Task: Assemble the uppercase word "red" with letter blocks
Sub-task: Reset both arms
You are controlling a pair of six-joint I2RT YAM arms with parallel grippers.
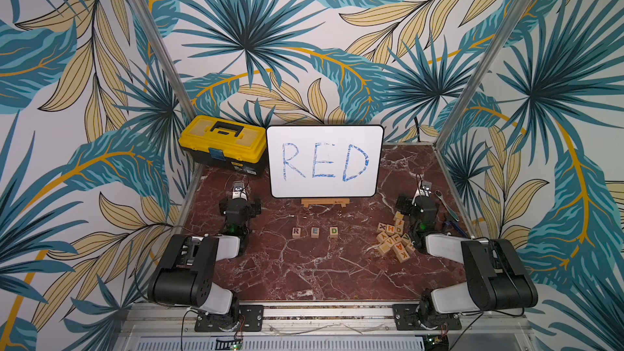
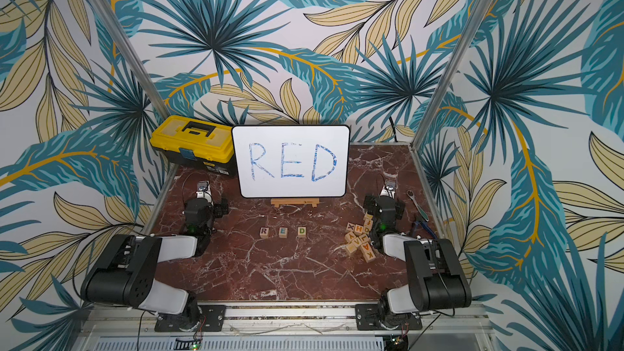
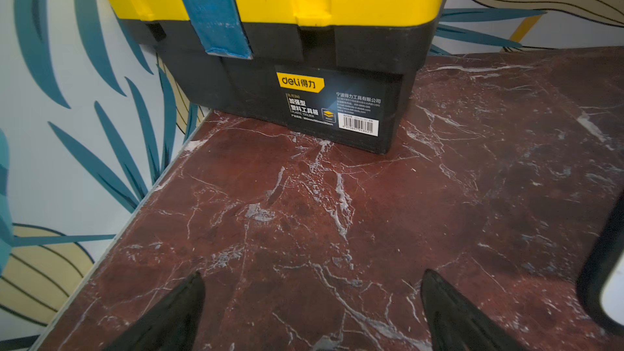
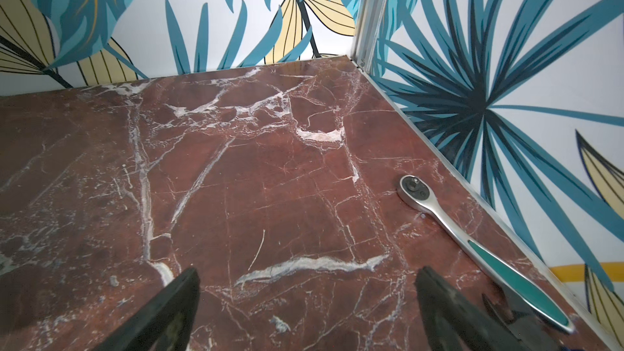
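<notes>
Three pale wooden letter blocks stand in a spaced row at the table's middle in both top views: the R block [image 1: 296,231], the E block [image 1: 315,231] and the D block [image 1: 334,231], reading RED. My left gripper [image 3: 313,275] is open over bare marble at the back left, well away from the row. At the back right my right gripper [image 4: 307,270] is also open, with only marble between its fingers. Both arms are folded back, left [image 1: 239,204] and right [image 1: 422,205]. Neither wrist view shows the blocks.
A yellow and black toolbox [image 1: 223,143] sits at the back left, close ahead of the left gripper. A whiteboard [image 1: 325,162] with RED handwritten in blue stands on a wooden stand [image 1: 325,202]. A pile of other letter blocks [image 1: 395,239] lies beside the right arm. A ratchet wrench [image 4: 472,241] lies along the right edge.
</notes>
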